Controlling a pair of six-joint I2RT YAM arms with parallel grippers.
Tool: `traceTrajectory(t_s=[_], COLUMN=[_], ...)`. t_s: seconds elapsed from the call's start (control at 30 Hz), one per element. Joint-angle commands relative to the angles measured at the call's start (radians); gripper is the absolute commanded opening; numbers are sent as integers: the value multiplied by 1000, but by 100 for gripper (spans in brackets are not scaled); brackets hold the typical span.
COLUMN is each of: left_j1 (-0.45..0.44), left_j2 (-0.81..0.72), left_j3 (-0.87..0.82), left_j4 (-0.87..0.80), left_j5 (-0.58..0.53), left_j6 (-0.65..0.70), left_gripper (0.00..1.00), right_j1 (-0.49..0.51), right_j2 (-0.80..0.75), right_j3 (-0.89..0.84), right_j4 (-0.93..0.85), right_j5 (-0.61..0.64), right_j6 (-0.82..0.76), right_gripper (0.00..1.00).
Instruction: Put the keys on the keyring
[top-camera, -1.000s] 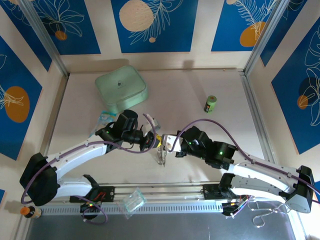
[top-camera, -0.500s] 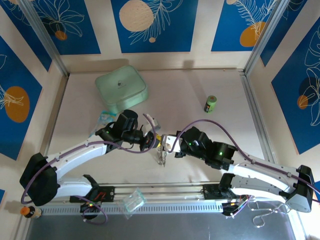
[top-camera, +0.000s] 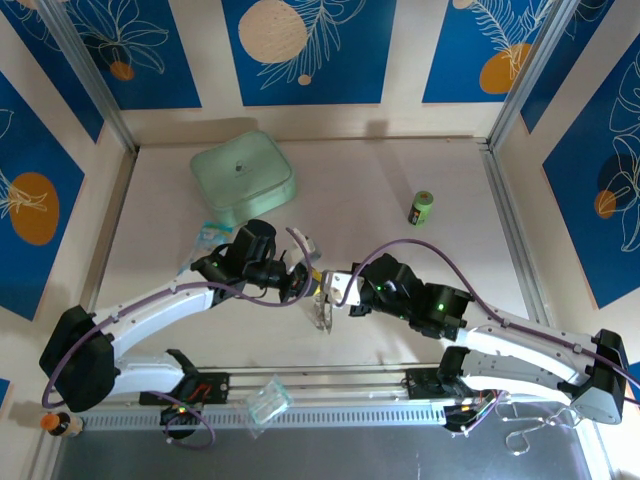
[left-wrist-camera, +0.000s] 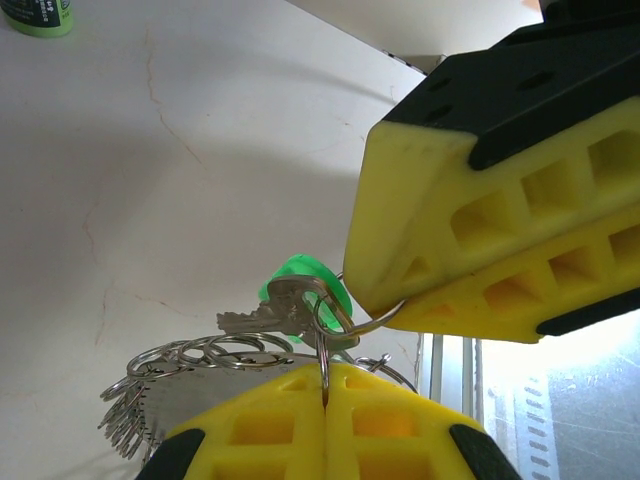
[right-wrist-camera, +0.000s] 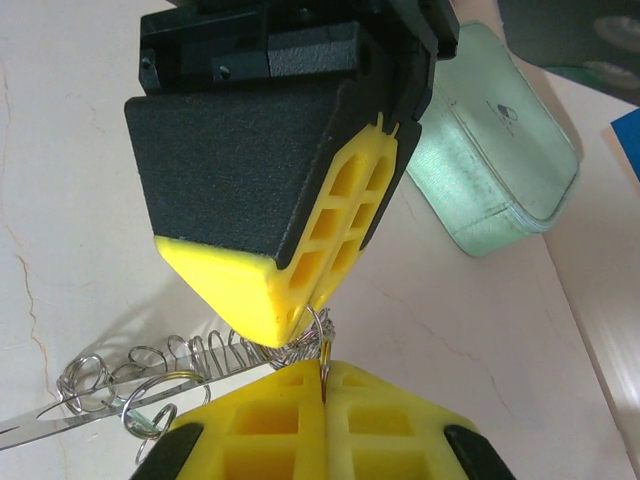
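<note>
Left wrist view: chain loops of keyring (left-wrist-camera: 190, 358) bunch just left of left gripper (left-wrist-camera: 325, 385), whose tips pinch shut on one thin ring of it. Keys (left-wrist-camera: 290, 300), silver blade w/ green head, sit just above those tips. Right gripper (left-wrist-camera: 390, 298), up-right of them, is clamped on the ring wire too.

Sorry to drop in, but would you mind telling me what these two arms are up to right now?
The left tool and the right tool sit tip to tip, each shut on a wire loop of the keyring. The silver key and the green-headed key hang right at that loop. Whether they are fully threaded on is unclear.
</note>
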Motion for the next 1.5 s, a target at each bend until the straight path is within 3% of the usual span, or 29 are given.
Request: traceTrajectory(t_s=[0.0,0.53,0.57,0.67,0.77,0.9,1.07,1.2,1.47], left_j1=[9,9,8,6,5,3,-12,-21,-28], left_j2=[3,-16,-29,-77,-122,-164,-196,-202,-204], left_j3=[30,9,-7,-67,-134,-186,-221,-245,-255], left_j4=[13,73,101,199,296,378,422,475,479], left_j5=[12,31,34,31,-10,-50,-40,-38,-52], left_j6=[9,20,26,67,136,250,409,455,455], left_gripper=[0,0,0,0,0,0,0,0,0], right_j1=[10,11,12,10,-5,-90,-203,-226,-225], right_j2=[1,5,-4,-35,-89,-173,-251,-238,-168], right_j3=[-2,-1,-8,-27,-48,-70,-156,-171,-139], right_j4=[-51,-69,-62,-67,-80,-80,116,205,219], right_j5=[-52,-76,-77,-95,-142,-300,-453,-503,-528], right_j6=[-14,-47,-42,-7,54,210,408,469,474], right_gripper=[0,0,3,32,43,44,36,32,37])
